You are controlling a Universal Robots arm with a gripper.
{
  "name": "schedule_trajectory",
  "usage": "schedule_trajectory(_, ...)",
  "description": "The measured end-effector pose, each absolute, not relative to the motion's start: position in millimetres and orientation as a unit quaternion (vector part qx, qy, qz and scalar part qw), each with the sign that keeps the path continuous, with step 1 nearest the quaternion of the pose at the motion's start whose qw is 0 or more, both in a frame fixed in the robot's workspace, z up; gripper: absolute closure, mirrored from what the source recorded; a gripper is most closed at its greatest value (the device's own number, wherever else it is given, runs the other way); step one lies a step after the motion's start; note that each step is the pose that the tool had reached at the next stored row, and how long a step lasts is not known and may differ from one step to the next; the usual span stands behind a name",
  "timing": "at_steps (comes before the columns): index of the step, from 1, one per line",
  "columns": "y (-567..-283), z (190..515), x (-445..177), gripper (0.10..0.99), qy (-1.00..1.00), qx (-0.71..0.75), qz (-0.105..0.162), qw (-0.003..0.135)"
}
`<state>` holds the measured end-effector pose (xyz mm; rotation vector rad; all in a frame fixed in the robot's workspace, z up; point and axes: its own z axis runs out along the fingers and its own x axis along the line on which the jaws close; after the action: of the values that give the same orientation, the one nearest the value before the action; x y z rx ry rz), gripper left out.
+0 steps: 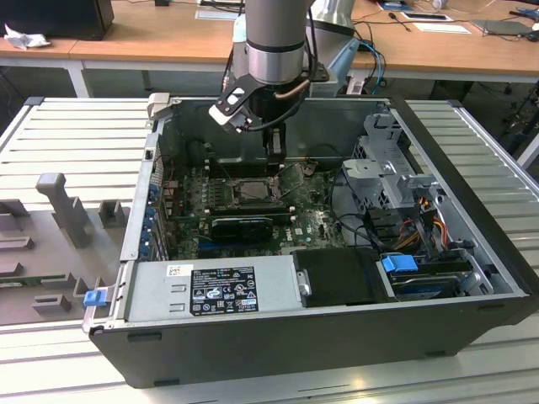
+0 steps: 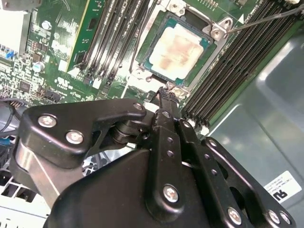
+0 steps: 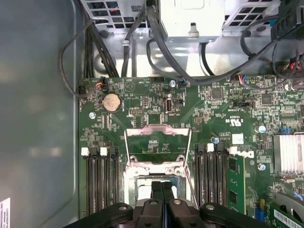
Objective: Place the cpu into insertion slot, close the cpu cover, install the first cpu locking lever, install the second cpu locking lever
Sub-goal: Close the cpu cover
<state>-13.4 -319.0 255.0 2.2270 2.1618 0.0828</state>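
One step of four looks done: the small square silver-topped cpu (image 2: 180, 50) sits in the black-framed insertion slot (image 2: 140, 71). The thin metal-frame cpu cover (image 3: 158, 142) stands raised and a thin wire locking lever (image 2: 266, 18) is loose. My black pincer (image 3: 162, 184), pressed together and empty, hovers at the slot's edge.

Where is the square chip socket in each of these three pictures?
Exterior view: the insertion slot sits mid-board, at the tip of the hand.
Second wrist view: slot just past the hand, with the cpu lying in it.
First wrist view: slot at the hand's tip, beside the raised cpu cover.
Shared landmark: the hand's black fingers.
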Motion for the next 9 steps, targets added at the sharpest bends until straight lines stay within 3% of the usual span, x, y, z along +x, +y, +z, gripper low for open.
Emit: schedule_trajectory(9, -319.0, 254.9, -4.1, 0.98, 0.696, 0.717, 0.027, 0.018)
